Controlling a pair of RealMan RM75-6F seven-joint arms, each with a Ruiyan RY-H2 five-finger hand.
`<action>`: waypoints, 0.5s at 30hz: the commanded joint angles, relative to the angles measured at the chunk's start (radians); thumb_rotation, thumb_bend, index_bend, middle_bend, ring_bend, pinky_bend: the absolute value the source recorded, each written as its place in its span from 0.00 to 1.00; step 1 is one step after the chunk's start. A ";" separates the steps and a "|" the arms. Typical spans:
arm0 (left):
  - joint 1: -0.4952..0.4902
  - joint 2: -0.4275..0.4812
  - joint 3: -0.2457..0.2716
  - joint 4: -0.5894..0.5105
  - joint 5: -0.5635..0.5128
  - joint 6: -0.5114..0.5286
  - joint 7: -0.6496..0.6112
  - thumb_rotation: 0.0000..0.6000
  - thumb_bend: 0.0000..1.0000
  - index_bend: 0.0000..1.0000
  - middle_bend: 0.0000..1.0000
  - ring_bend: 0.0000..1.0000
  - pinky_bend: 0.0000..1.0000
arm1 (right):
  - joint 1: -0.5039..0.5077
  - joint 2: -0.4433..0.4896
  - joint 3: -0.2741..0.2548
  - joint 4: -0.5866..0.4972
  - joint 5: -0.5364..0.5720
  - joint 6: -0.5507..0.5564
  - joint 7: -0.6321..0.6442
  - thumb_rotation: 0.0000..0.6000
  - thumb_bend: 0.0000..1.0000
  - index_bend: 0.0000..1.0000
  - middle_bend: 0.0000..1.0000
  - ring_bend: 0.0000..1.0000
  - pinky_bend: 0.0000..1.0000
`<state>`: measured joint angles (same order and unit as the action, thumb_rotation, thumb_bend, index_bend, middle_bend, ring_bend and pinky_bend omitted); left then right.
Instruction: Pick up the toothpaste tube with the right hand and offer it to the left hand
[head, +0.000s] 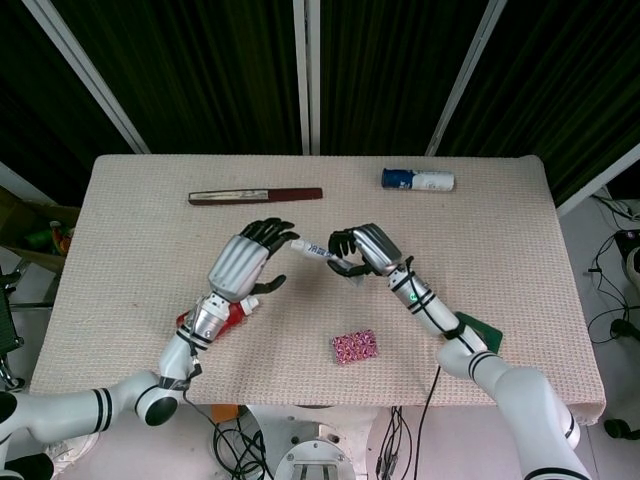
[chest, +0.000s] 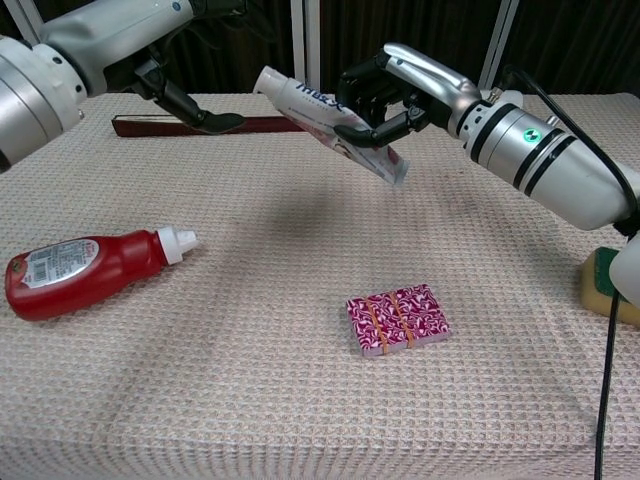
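Note:
My right hand (head: 362, 248) (chest: 400, 92) grips a white toothpaste tube (head: 314, 249) (chest: 325, 116) and holds it well above the table, cap end pointing toward my left side. My left hand (head: 247, 262) (chest: 160, 60) hovers just beside the cap with fingers spread, and its fingertips (head: 280, 227) reach close to the cap. Whether they touch it I cannot tell. Nothing sits in the left hand.
A red bottle (chest: 85, 272) (head: 228, 316) lies at the left, mostly under my left arm in the head view. A pink patterned block (head: 354, 346) (chest: 398, 319) lies front centre. A dark red stick (head: 255, 195), a blue-and-white can (head: 417, 180) and a green sponge (chest: 612, 281) lie around.

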<state>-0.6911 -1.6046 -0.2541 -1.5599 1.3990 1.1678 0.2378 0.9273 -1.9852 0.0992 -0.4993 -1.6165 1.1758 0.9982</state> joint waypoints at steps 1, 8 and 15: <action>-0.011 -0.014 -0.002 0.030 -0.002 0.006 0.031 1.00 0.24 0.26 0.19 0.15 0.23 | 0.011 -0.019 -0.017 0.027 -0.013 0.005 0.026 1.00 0.79 0.94 0.81 0.61 0.68; -0.020 -0.030 -0.006 0.061 -0.040 -0.006 0.045 1.00 0.26 0.29 0.19 0.15 0.23 | 0.015 -0.041 -0.024 0.060 -0.016 0.035 0.051 1.00 0.79 0.95 0.82 0.61 0.69; -0.027 -0.028 -0.002 0.062 -0.049 -0.008 0.049 0.97 0.31 0.34 0.19 0.15 0.23 | 0.015 -0.051 -0.030 0.071 -0.013 0.046 0.060 1.00 0.79 0.95 0.82 0.61 0.69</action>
<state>-0.7170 -1.6325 -0.2580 -1.5009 1.3488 1.1584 0.2822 0.9424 -2.0352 0.0701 -0.4301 -1.6298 1.2206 1.0589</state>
